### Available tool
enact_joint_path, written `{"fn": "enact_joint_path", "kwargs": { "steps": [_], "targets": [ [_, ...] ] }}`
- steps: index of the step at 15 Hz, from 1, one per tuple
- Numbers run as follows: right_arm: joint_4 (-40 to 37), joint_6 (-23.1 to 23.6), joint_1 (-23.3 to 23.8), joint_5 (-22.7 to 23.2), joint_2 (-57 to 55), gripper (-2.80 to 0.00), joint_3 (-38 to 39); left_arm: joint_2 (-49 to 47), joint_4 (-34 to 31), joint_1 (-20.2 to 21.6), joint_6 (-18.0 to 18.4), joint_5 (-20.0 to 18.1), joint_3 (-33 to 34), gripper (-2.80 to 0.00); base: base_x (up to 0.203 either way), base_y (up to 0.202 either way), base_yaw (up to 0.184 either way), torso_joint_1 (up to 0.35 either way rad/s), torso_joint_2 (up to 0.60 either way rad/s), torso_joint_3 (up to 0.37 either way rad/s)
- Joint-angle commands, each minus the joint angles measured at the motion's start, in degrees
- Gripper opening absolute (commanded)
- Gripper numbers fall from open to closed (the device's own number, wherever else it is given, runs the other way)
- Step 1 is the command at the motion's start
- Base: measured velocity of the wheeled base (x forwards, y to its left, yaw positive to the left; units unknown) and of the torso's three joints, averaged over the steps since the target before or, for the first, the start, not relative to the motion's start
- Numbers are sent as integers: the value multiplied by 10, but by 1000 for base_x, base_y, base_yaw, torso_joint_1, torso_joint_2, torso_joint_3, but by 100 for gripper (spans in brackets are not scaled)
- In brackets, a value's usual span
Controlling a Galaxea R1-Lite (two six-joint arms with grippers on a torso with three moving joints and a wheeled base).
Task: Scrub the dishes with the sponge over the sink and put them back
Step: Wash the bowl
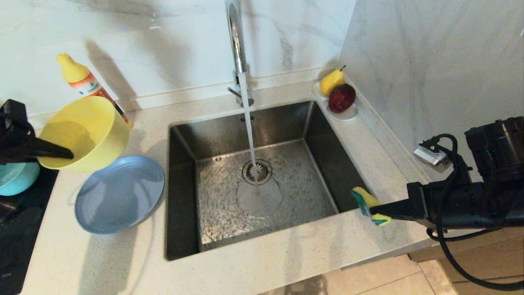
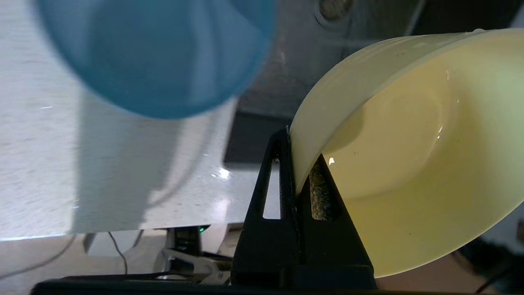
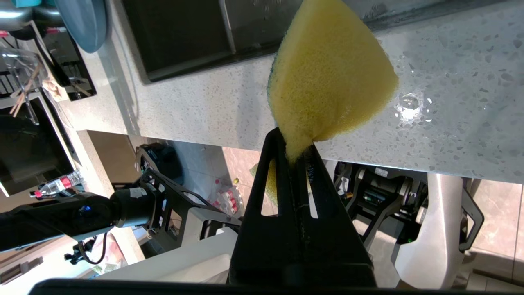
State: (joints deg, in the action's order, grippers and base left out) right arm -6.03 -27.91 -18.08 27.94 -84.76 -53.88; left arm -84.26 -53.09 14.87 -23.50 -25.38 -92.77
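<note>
The left gripper [image 1: 67,154] is pinched shut on the rim of the yellow-green bowl [image 1: 88,131], one finger inside and one outside the wall, and holds it lifted and tipped above the counter [image 1: 262,270] so its mouth faces toward the hand. From that hand the sink [image 1: 184,196] lies well off to its right, past the grey-blue plate [image 1: 118,192] that lies flat on the counter just below and beside the bowl; the teal-blue bowl [image 1: 16,178] sits under the hand itself. The right gripper [image 1: 378,211] is clamped on the middle of the sponge [image 1: 366,203], which points out beyond its fingertips toward the basin, hanging over the sink's near right corner. So the bowl has the longer way to go, I judge, sideways over the plate to meet the sponge above the basin. Water runs from the tap [image 1: 237,53] onto the drain [image 1: 256,171]. A bottle [image 1: 84,82] stands behind the bowl, and a fruit dish [image 1: 348,112] sits at the far corner.
</note>
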Motion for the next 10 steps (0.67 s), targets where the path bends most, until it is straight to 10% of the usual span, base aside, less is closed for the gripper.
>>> {"fn": "enact_joint_path", "kwargs": {
  "steps": [1, 10],
  "targets": [
    [0, 0, 0, 1, 6, -280, 0, -11, 0, -77, -10, 22, -8, -280, 0, 0, 0, 0, 0, 0],
    [-1, 0, 0, 2, 40, -280, 2, -168, 122, -259, -171, 174, -11, -280, 0, 0, 0, 0, 0, 0]
  ]
}}
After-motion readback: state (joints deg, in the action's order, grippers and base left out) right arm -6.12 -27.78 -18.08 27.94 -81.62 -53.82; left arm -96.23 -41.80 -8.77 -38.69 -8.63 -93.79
